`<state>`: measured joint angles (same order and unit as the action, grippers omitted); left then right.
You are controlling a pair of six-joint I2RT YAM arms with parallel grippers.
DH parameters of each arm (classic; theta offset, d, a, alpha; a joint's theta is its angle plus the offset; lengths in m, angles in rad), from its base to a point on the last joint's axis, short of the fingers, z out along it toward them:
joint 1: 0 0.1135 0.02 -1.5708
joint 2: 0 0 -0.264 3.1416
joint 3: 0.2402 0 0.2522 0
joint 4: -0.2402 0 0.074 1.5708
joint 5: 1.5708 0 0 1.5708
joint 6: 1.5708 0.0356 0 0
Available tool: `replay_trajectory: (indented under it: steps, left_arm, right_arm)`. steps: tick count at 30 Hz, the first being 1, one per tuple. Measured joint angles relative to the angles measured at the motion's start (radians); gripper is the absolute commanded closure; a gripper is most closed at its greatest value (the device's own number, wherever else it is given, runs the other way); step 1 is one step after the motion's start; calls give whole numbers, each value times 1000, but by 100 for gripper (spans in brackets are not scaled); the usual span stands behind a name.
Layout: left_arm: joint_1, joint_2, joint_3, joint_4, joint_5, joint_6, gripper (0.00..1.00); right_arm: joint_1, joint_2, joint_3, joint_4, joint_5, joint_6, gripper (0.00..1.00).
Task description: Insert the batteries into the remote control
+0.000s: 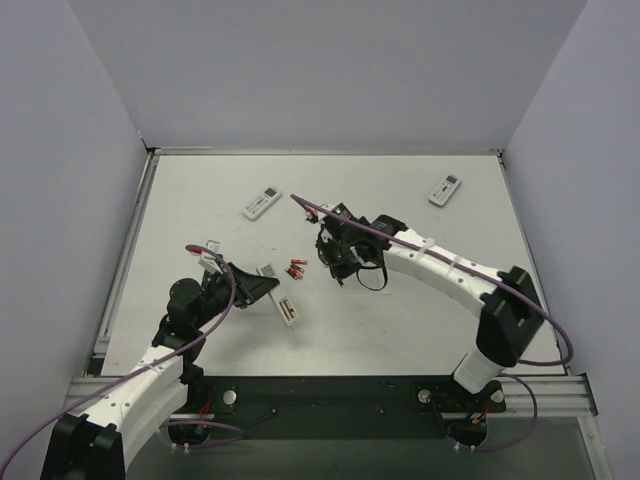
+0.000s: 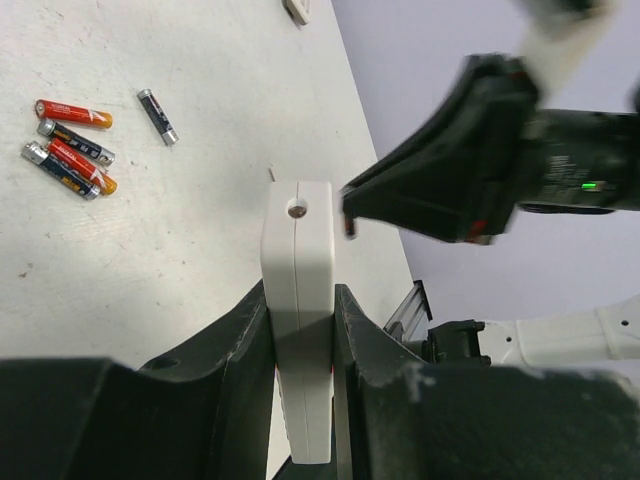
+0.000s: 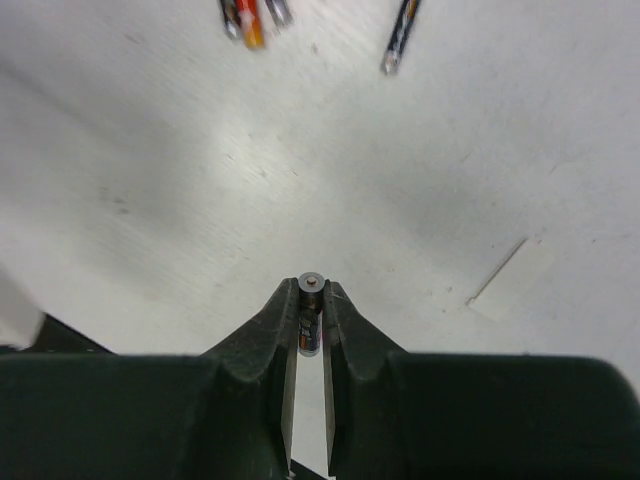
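My left gripper (image 2: 300, 330) is shut on a white remote (image 2: 298, 250), held on its edge between the jaws and sticking out past them. In the top view this gripper (image 1: 268, 288) is left of centre. My right gripper (image 3: 311, 300) is shut on one small battery (image 3: 310, 318), held upright above the table. In the left wrist view its tip (image 2: 348, 222) hangs close beside the remote's far end, apart from it. Several loose batteries (image 1: 296, 268), red-and-black and dark grey, lie on the table (image 2: 70, 145), and they also show in the right wrist view (image 3: 250, 15).
Two more white remotes lie at the back, one left of centre (image 1: 262, 202) and one at the right (image 1: 445, 190). A white oblong piece (image 1: 288, 308) shows by the left gripper's tip. A flat white piece (image 3: 510, 280) lies on the table. Grey walls enclose the table.
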<state>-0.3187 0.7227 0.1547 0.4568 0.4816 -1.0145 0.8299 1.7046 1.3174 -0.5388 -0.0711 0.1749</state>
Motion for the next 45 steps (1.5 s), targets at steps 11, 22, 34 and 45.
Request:
replay_trajectory:
  steps: [11,22,34,45]
  left_arm:
    - [0,48,-22,258,-18,-101,100]
    - [-6,68,-22,433,-56,-206,100]
    - [-16,69,-22,500,-76,-271,100]
    - [-19,73,-24,530,-93,-291,100]
  right_arm:
    - [148,-446,-109,355,-31,93,100]
    - [259,-367,-126,476,-26,86,100]
    - [285,-319,-126,483,-9,66,100]
    - [307,-317,-126,498,33,25,100]
